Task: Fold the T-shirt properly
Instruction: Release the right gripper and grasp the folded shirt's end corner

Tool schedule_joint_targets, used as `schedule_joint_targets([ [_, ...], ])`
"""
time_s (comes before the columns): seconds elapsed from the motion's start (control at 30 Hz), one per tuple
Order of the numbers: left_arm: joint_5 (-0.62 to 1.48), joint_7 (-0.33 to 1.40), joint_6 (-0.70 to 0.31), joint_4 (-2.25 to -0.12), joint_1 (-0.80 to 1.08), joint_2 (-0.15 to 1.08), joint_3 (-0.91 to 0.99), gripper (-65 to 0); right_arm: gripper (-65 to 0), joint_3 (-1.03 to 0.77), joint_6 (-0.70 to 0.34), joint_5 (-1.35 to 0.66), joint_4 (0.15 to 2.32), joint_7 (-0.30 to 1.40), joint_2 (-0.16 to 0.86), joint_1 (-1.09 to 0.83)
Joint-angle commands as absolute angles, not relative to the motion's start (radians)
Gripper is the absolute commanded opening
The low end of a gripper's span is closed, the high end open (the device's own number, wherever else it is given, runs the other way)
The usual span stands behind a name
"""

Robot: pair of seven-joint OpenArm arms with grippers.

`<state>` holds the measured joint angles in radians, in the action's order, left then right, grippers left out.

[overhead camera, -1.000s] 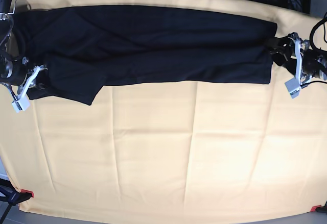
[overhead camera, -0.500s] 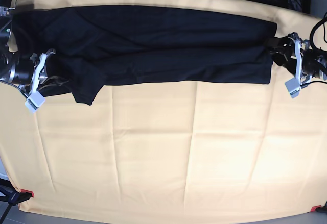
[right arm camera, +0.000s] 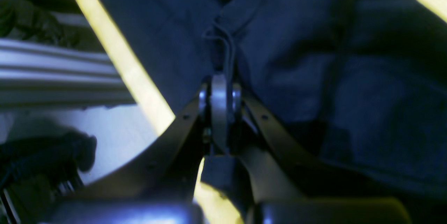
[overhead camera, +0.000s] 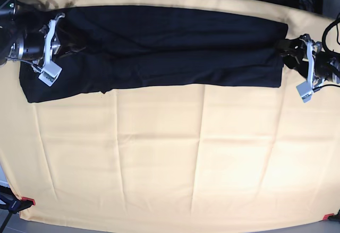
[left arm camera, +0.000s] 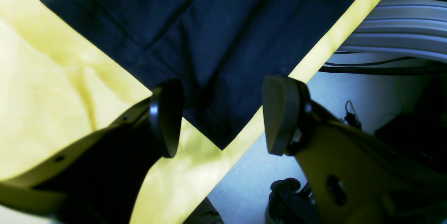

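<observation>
T-shirt [overhead camera: 159,47] fold hides inside clamped right pincer [right arm camera: 220,88] (blurred view)

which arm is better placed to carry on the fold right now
Probably the right. The right gripper is already shut on a fold of the T-shirt at its end, while the left gripper stands open over the other end's corner, holding nothing.

Black T-shirt [overhead camera: 159,47] spread as long band across far part of yellow cloth [overhead camera: 170,158]; tools at both ends
</observation>
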<state>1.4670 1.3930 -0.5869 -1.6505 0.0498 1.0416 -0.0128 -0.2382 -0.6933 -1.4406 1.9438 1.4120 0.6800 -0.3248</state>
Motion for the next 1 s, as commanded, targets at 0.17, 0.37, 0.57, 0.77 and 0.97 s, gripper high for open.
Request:
schedule_joint_targets([
  [0.17, 1.484, 1.396, -0.591, -1.661, 0.033, 1.067, 0.000, -27.3, -65.0, -0.250, -0.698, -1.394, 1.966, 1.396, 0.728, -0.358],
  [0.37, 1.484, 1.396, -0.591, -1.661, 0.033, 1.067, 0.000, -27.3, -65.0, -0.249, -0.698, -1.361, 1.961, 1.396, 0.735, -0.384],
  [0.57, 1.484, 1.396, -0.591, -1.661, 0.033, 1.067, 0.000, -27.3, -65.0, -0.249, -0.698, -1.361, 1.965, 1.396, 0.766, -0.450],
  [0.77, 1.484, 1.396, -0.590, -1.661, 0.033, 1.067, 0.000, -27.3, -65.0, -0.250, -0.698, -1.398, 1.970, 1.396, 0.801, -0.451],
  [0.97, 1.484, 1.396, -0.590, -1.661, 0.033, 1.067, 0.000, -27.3, -65.0, -0.250, -0.698, -1.467, 1.970, 1.396, 0.801, -0.448],
])
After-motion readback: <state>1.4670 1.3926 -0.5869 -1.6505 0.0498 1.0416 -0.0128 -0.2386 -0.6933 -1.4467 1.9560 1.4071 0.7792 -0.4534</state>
